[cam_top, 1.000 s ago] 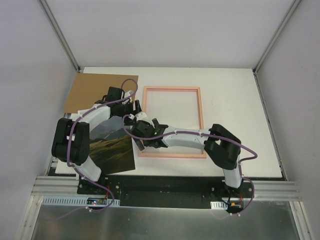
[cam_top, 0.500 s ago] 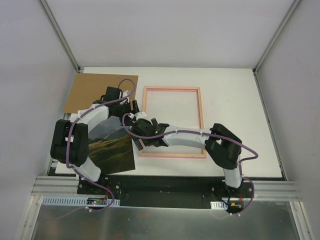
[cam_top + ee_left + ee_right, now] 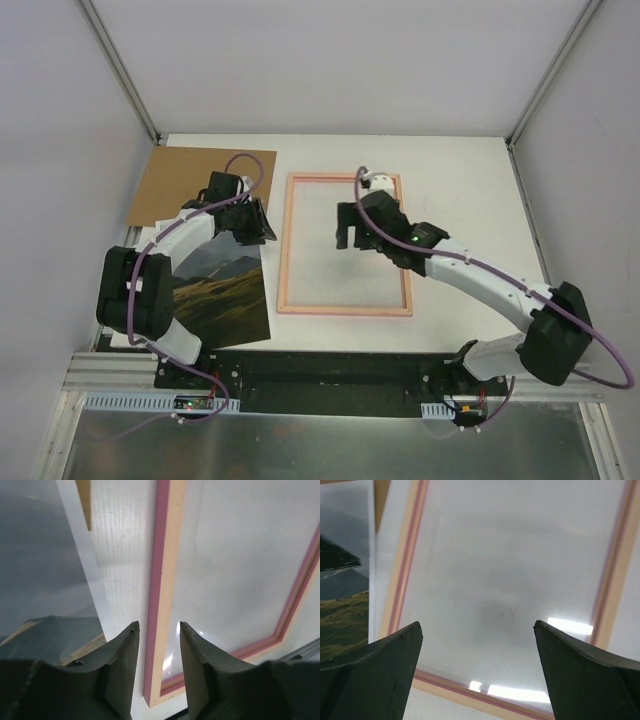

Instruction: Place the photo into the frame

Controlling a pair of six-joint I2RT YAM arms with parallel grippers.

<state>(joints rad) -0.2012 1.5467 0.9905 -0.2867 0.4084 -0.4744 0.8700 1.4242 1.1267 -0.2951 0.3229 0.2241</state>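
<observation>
The photo (image 3: pixel 222 298), a dark mountain landscape, lies face up at the near left of the table, beside the frame (image 3: pixel 284 250). The frame, with a salmon-pink border and a clear pane, lies flat in the middle. My left gripper (image 3: pixel 264 228) hangs low at the frame's left rail. In the left wrist view its jaws (image 3: pixel 157 625) are open to a narrow gap, with the rail (image 3: pixel 162 595) beyond them and untouched. My right gripper (image 3: pixel 350 238) hovers over the pane (image 3: pixel 510 565), wide open and empty (image 3: pixel 477 625). The photo (image 3: pixel 342 585) shows at that view's left edge.
A brown cardboard board (image 3: pixel 185 185) lies at the back left, partly under the left arm. A white sheet (image 3: pixel 122 336) peeks out under the photo's near left side. Grey walls enclose the table on three sides.
The right arm has swung from the frame's near-left corner, by the photo, up and right over the pane. The left gripper's jaws have narrowed above and beside the frame's left rail.
</observation>
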